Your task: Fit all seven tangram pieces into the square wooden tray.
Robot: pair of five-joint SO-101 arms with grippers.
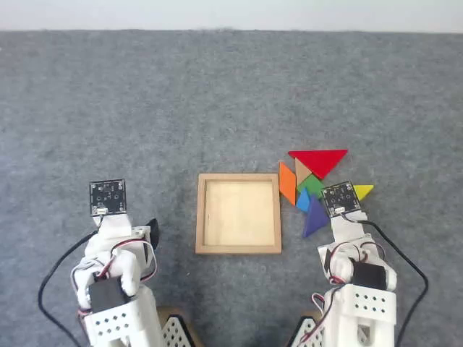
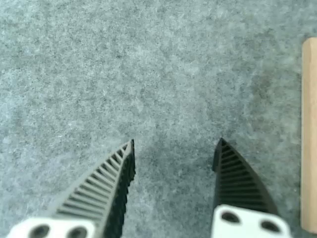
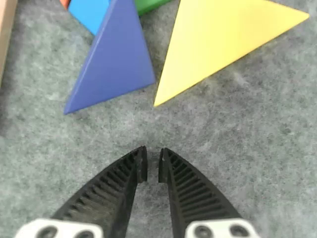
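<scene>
The square wooden tray [image 1: 239, 177] lies in the middle of the table with nothing in it. Just right of it the tangram pieces cluster: red triangle [image 1: 317, 160], orange parallelogram [image 1: 287, 182], brown piece [image 1: 301, 170], green piece [image 1: 313, 184], light blue triangle [image 1: 303, 200], dark blue triangle [image 1: 314, 219] and yellow triangle [image 1: 363, 191]. My right gripper [image 3: 152, 151] is shut on nothing, low over the carpet just short of the dark blue triangle [image 3: 114, 59] and yellow triangle [image 3: 223, 39]. My left gripper [image 2: 176, 143] is open over bare carpet, left of the tray's edge [image 2: 309, 134].
Grey carpet covers the table. The left arm [image 1: 108, 196] stands well left of the tray, the right arm [image 1: 340, 199] partly over the piece cluster. The tray's corner [image 3: 6, 29] shows beside the dark blue triangle.
</scene>
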